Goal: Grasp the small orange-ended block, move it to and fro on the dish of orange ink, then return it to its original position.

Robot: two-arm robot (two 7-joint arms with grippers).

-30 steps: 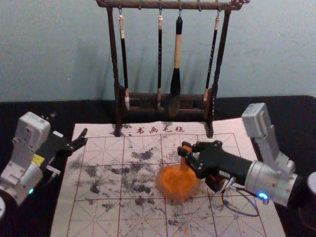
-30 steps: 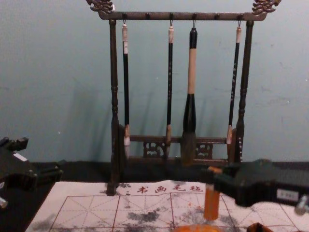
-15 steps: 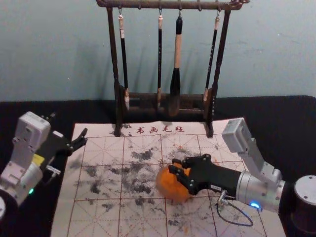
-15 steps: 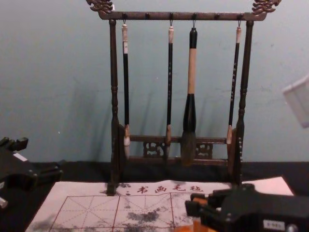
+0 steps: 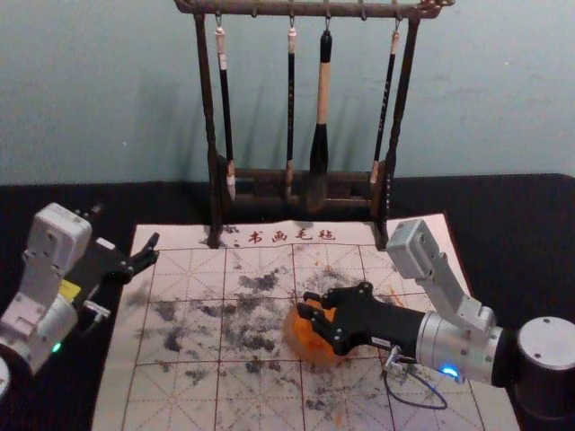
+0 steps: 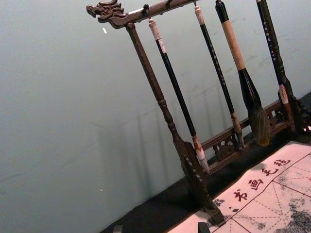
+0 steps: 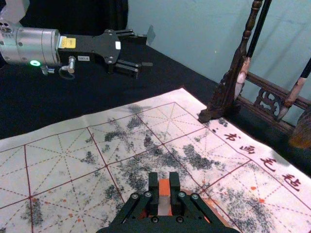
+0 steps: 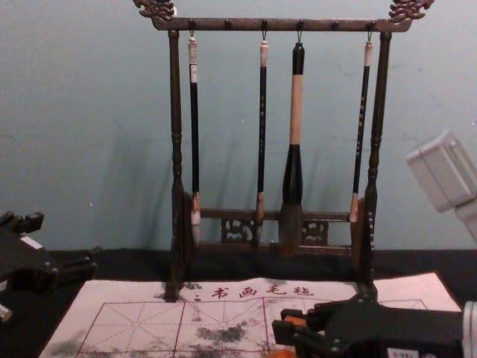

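Right claw (image 7: pixel 164 182) over dish (image 5: pixel 297 352) of orange ink (image 5: pixel 310 339), right of centre on the felt mat (image 5: pixel 184 395); fingers clamped on the small block (image 7: pixel 164 198), one each side. Block sits at the dish; contact of its lower end with the ink is hidden, can't confirm. Left claw (image 7: pixel 145 50) parked off the mat's left side, fingers apart.

Handling, my read: block likely light and stiff, no give expected. Wet ink probably makes it slick, so a low grip could slip or twist. Best hold: high on the flat sides, square, lower end free for rubbing. Firm, moderate squeeze should do. Keep strokes short and level; pressing hard could drag the dish or tip the block between the fingers.
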